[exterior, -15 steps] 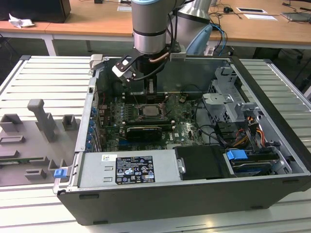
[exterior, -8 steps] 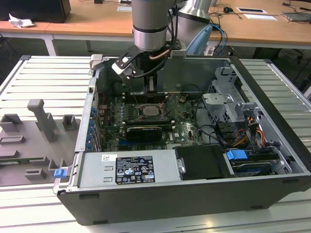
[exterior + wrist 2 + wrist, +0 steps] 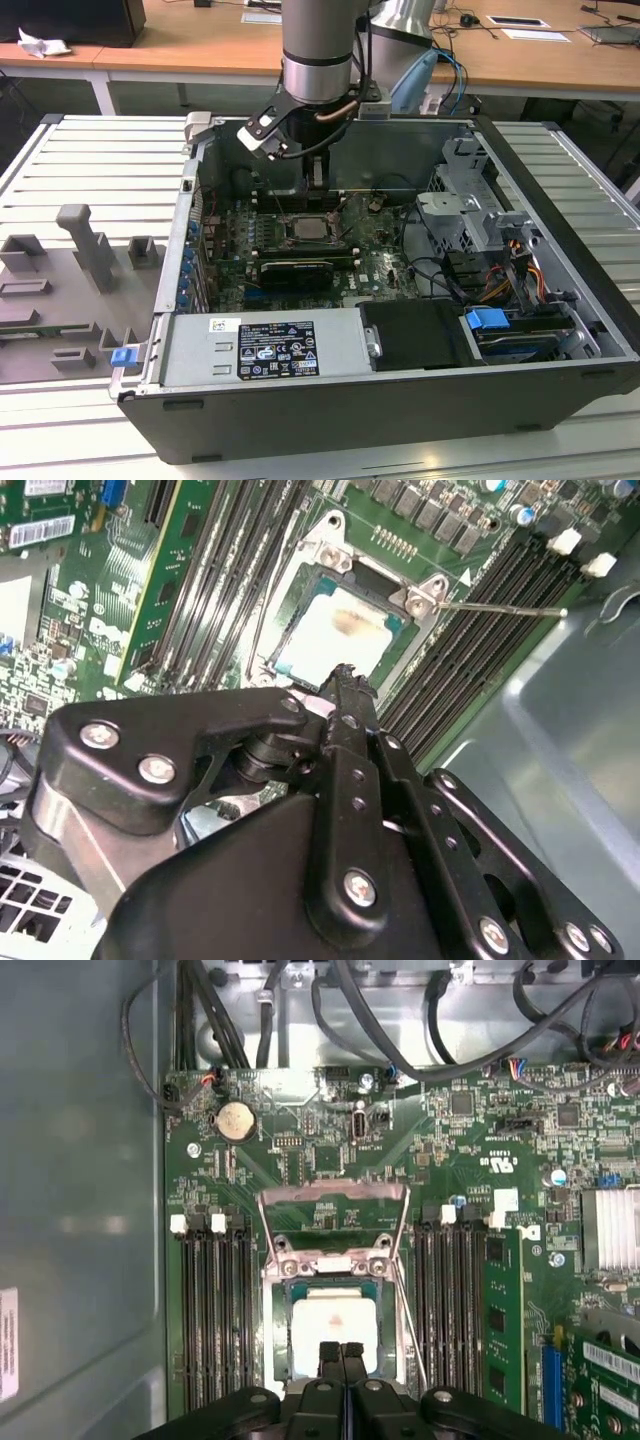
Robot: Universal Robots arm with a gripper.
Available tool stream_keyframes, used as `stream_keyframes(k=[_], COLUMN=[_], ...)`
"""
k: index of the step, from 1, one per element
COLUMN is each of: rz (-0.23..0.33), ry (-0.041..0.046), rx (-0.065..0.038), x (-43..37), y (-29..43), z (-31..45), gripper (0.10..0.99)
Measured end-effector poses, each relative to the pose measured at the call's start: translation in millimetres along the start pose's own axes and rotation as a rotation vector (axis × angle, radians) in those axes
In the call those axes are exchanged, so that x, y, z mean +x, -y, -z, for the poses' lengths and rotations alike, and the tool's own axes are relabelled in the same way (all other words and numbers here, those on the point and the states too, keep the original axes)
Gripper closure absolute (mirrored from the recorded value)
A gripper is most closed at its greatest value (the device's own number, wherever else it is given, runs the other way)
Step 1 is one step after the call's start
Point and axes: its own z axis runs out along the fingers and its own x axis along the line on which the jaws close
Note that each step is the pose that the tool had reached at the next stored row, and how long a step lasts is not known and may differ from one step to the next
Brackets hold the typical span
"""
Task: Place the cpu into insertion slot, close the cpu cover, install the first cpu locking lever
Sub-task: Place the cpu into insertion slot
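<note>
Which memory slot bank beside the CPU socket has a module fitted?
The bank nearer the silver heatsink: a green module stands in its outermost slot. The bank beside the grey case wall shows only bare slots.

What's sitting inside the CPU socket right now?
The cpu lies in the socket, its pale metal top showing in both wrist views. The gripper covers one edge of it, and whatever lies beneath the cpu is hidden.
</note>
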Motion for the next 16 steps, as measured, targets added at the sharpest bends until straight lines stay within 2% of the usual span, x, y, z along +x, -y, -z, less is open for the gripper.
stream_keyframes(k=[16], rz=[0.0], ry=[0.0], rx=[0.0], x=[0.1], y=[-0.6], z=[12.3], gripper=[0.98])
